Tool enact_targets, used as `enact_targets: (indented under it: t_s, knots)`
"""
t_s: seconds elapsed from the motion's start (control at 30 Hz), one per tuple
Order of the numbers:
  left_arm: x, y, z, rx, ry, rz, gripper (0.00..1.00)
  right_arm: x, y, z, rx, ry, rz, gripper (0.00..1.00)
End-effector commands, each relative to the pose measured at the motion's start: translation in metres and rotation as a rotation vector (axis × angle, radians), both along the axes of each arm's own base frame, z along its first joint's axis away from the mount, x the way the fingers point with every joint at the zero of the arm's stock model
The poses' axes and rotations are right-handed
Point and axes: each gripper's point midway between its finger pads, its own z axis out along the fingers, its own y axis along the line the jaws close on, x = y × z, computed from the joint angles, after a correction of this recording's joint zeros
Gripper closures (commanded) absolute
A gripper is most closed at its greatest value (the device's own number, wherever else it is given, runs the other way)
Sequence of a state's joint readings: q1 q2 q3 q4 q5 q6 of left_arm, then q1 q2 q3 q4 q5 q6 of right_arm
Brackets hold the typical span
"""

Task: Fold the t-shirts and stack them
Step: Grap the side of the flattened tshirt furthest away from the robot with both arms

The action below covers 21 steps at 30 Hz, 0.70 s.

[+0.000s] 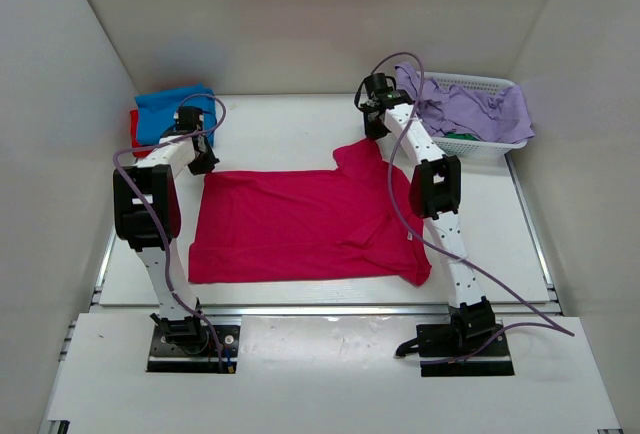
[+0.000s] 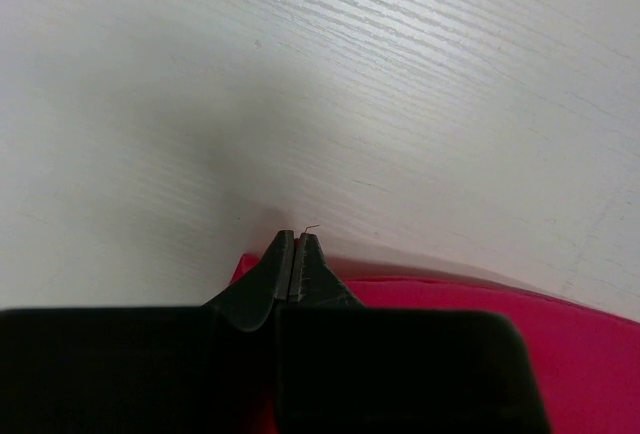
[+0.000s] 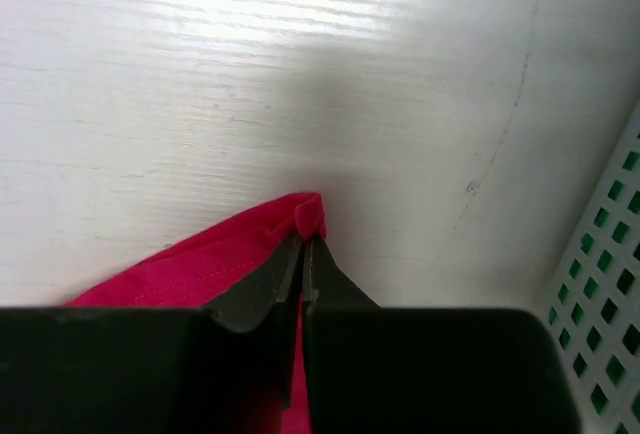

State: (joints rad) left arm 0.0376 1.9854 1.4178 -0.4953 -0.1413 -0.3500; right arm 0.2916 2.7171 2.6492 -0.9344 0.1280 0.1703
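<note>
Pinching both far corners of the crimson-pink t-shirt (image 1: 300, 224), which lies spread flat on the white table (image 1: 280, 134) between the two arms.

- Left gripper (image 2: 297, 244): jaws together at the far-left corner of the shirt. Crimson cloth shows on both sides of the tips, so it reads as clamped on that edge, though little cloth shows past the tips.
- Right gripper (image 3: 303, 244): jaws clamped on the far-right sleeve. A small fold of crimson pokes out beyond the tips, and the sleeve is drawn toward the basket (image 1: 470, 79).
- Blue t-shirt (image 1: 175, 109) sits folded on a red t-shirt (image 1: 135, 129) in the far-left corner, just behind the left arm. The basket holds lilac cloth (image 1: 470, 109).

Step in hand, as judged: a lengthwise fold, carrying the far edge over toward the near edge.

To do it well:
- Lift both corners together and level, only high enough for the far edge to clear the table.
- Hold light tension between the grippers so the far edge stays straight.
- The left grip looks shallow, so raise gently or the corner may slip out.
- Travel toward the near edge at matched speed, lay edge onto edge, then let go.
- The near-right sleeve (image 1: 415, 264) sticks out and may need tucking afterwards.
</note>
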Motion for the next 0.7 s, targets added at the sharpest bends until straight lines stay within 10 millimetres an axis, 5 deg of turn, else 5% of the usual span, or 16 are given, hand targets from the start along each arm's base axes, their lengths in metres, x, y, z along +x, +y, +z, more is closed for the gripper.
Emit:
enact_targets:
  t_s: [0.0, 0.17, 0.3, 0.43, 0.67]
  knots:
    - [0.006, 0.001, 0.029, 0.003, -0.060, -0.015, 1.00, 0.018, 0.006, 0.042, 0.046, -0.107, 0.034, 1.00]
    - [-0.002, 0.018, 0.037, 0.002, -0.064, 0.022, 1.00, 0.011, 0.001, 0.083, 0.042, -0.144, 0.056, 1.00]
    - [-0.016, 0.020, 0.040, -0.007, -0.082, 0.029, 1.00, -0.004, -0.002, 0.097, 0.014, -0.126, 0.065, 1.00]
    - [-0.026, 0.024, 0.052, -0.014, -0.122, 0.032, 1.00, -0.020, 0.012, 0.131, 0.003, -0.168, 0.096, 1.00]
    - [-0.037, 0.007, 0.055, -0.056, -0.112, -0.032, 1.00, -0.059, 0.017, 0.132, -0.055, -0.105, 0.155, 1.00]
